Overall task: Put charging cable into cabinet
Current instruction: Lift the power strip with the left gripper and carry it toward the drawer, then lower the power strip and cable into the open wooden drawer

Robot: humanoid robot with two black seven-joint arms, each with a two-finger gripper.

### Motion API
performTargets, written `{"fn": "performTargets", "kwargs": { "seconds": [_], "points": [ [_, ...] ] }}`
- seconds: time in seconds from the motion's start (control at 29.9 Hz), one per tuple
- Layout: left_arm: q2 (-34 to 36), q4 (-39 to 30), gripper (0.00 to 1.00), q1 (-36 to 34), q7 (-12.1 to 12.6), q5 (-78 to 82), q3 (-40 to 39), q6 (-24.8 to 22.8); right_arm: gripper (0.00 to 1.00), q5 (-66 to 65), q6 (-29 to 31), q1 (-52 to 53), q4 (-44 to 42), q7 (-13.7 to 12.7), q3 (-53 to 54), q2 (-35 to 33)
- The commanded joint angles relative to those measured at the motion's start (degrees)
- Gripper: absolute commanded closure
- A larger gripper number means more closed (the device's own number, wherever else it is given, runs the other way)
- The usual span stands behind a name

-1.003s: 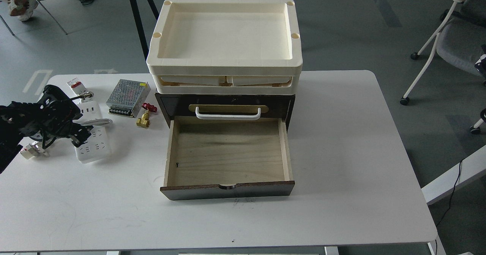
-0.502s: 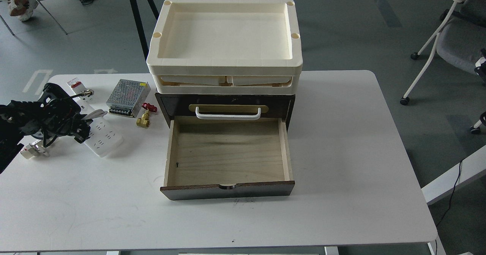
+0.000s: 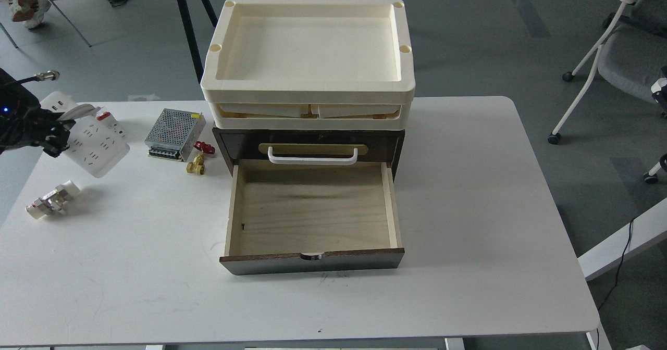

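No readable writing on anything you see here. Nearest you, the cabinet (image 3: pixel 312 204) has one drawer (image 3: pixel 311 212) pulled out; one white handle (image 3: pixel 312 156) sits above it. At left, your left gripper (image 3: pixel 52 136) pinches the charging cable (image 3: pixel 91 139), now lifted clear of the table (image 3: pixel 469 209) where it lay half a second ago. One mesh power supply (image 3: pixel 175 133), one brass valve (image 3: pixel 197 163); two stacked trays (image 3: pixel 308 58) on top.

The scene is lit brightly and evenly from above. Soft shadows are cast on the table (image 3: pixel 469 209) near its left edge. No glare is seen; everything is rendered in sharp focus.
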Motion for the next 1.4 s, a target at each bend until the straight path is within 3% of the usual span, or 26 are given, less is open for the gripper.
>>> {"fn": "performTargets", "kwargs": {
  "seconds": [0.0,0.27,0.4,0.47,0.6,0.84,1.1,1.37],
  "points": [
    [11.81,-17.18,0.99,-4.04,-0.01,-1.00,-0.70,-7.13,0.00,0.00,0.00,-0.03,0.02,-0.09,0.34,0.02],
    [31.07,-49.89,0.99,-6.51,-0.01,-14.35,-1.32,-21.46,0.00,0.00,0.00,-0.12,-0.07,0.00,0.34,0.02],
    [33.63,-60.28,0.99,-6.78,-0.01,-19.18,-1.49,-27.35,0.00,0.00,0.00,-0.73,-0.07,0.00,0.52,0.02],
    [33.55,-63.45,0.99,-6.95,-0.01,-26.02,-2.80,-27.77,0.00,0.00,0.00,-0.91,-0.42,-0.01,0.52,0.02],
    [31.71,-65.57,0.99,-7.74,-0.01,-40.87,-7.72,-27.77,0.00,0.00,0.00,-1.00,-1.30,0.00,0.52,0.11],
    [21.17,-65.57,0.99,-6.17,-0.01,-59.53,-8.17,-27.77,0.00,0.00,0.00,-1.09,-1.39,-0.01,0.60,0.02],
    [6.85,-59.08,0.99,4.90,-0.01,-59.54,-8.44,-27.77,0.00,0.00,0.00,-1.26,-1.39,-0.09,0.60,-0.07],
    [1.39,-51.70,0.99,5.97,-0.01,-60.07,-8.53,-27.77,0.00,0.00,0.00,-1.53,-1.39,-0.09,0.52,-0.16]
  ]
}}
